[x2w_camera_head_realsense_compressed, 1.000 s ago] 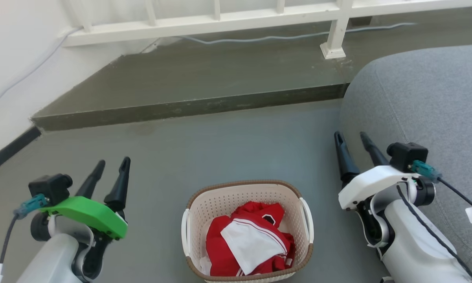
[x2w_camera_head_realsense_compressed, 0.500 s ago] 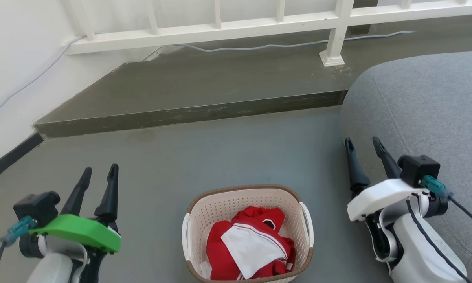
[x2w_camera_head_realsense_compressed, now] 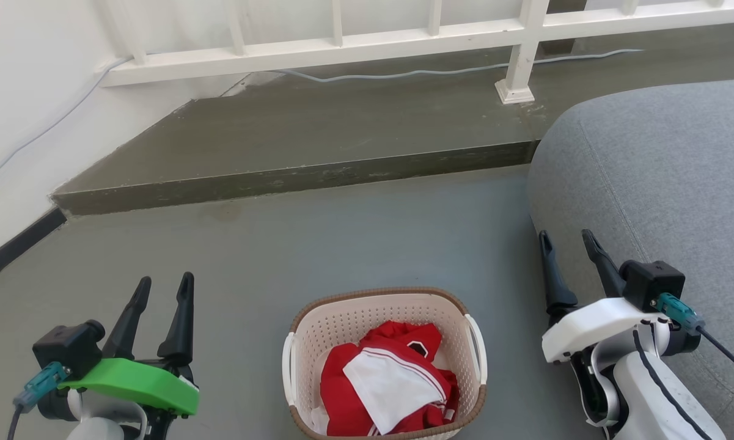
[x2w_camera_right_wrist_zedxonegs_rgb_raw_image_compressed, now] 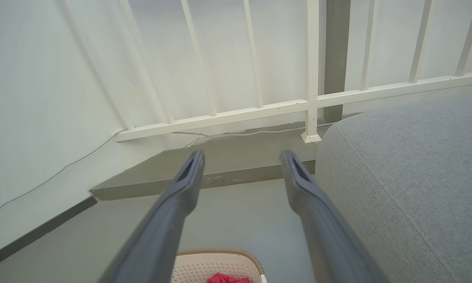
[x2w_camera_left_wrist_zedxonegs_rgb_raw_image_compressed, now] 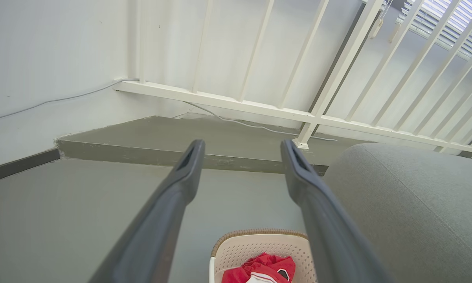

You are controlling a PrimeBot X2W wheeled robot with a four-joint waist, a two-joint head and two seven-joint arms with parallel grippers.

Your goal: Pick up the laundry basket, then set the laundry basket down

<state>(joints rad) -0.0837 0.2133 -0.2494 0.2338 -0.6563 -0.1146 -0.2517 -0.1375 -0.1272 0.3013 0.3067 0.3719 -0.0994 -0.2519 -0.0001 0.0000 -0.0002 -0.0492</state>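
Wide grey floor (x2w_camera_head_realsense_compressed: 373,232) ahead, a big grey upholstered seat (x2w_camera_head_realsense_compressed: 666,171) on the right, a raised step (x2w_camera_head_realsense_compressed: 318,134) and a white railing (x2w_camera_head_realsense_compressed: 354,43) across the back. Down on the floor, dead centre between the two arms, sits the laundry basket (x2w_camera_head_realsense_compressed: 379,292), upright with red and white clothes (x2w_camera_head_realsense_compressed: 385,382) heaped inside.

Here is what matters: both sets of fingers point forward, past the basket, so it lies inboard and back from the tips. One white handle faces each arm, a two-sided lift by the look of it. Its long axis is hard to call, foreshortened as it is. The right arm looks a touch nearer its handle.

The left gripper (x2w_camera_head_realsense_compressed: 165,280) has its fingers apart and holds nothing. The right gripper (x2w_camera_head_realsense_compressed: 565,235), just beside the seat's edge, is likewise spread and empty. Neither touches the basket.

The head view gives both handles and the whole load. The left wrist view catches the far rim and a scrap of red between its fingers, and the right wrist view catches less. Both look up the railing bars.
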